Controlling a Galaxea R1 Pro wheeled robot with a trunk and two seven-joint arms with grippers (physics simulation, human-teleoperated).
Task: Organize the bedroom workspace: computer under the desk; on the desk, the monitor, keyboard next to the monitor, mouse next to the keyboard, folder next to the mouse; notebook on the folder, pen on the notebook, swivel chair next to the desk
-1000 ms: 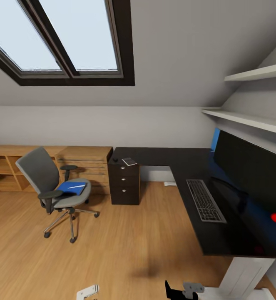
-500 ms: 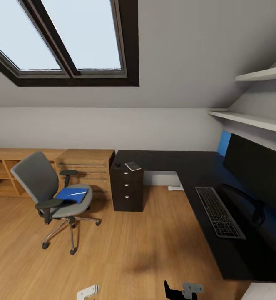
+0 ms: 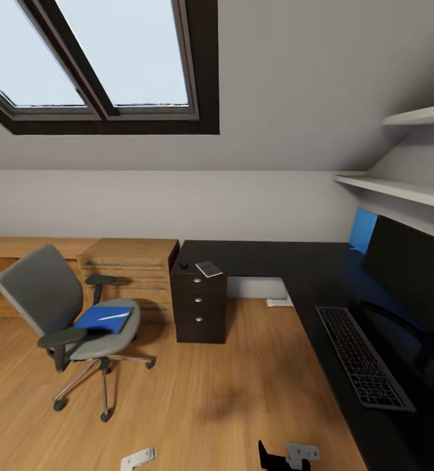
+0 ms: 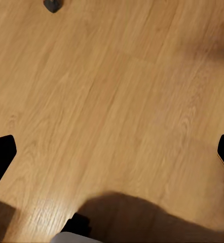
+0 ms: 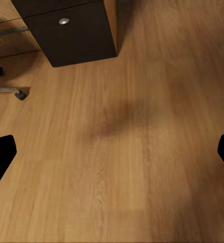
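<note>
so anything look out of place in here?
Yes. The folder lies on the chair seat with a pen across it, not on the desk. The chair stands off from the desk, out on the floor. The notebook lies askew at the desk's far corner.

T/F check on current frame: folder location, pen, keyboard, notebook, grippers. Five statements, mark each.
1. The folder lies on the swivel chair seat. True.
2. The pen rests on the desk. False: it lies on the folder.
3. The keyboard sits on the desk in front of the monitor. True.
4. The notebook is stacked on the folder. False: it lies on the desk, above the drawer unit.
5. The left gripper holds something. False: both it and the right gripper are open over bare floor.
</note>
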